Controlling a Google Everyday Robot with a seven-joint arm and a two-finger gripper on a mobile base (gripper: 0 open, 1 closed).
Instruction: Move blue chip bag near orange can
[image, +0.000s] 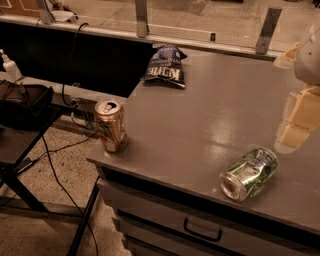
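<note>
The blue chip bag (165, 67) is dark navy with white "KETTLE" lettering. It lies at the back left of the grey table (200, 120), near the far edge. The orange can (110, 126) stands upright at the table's front left corner, with its silver top showing. Bag and can are well apart. My gripper (296, 125), a pale cream part of the arm, hangs at the right edge of the view above the table's right side, far from both the bag and the orange can. It holds nothing that I can see.
A crushed green-and-silver can (248, 173) lies on its side at the front right, just below the gripper. The table has a drawer with a handle (202, 231). A dark side table (25, 115) and cables (55, 165) are to the left. A railing runs behind.
</note>
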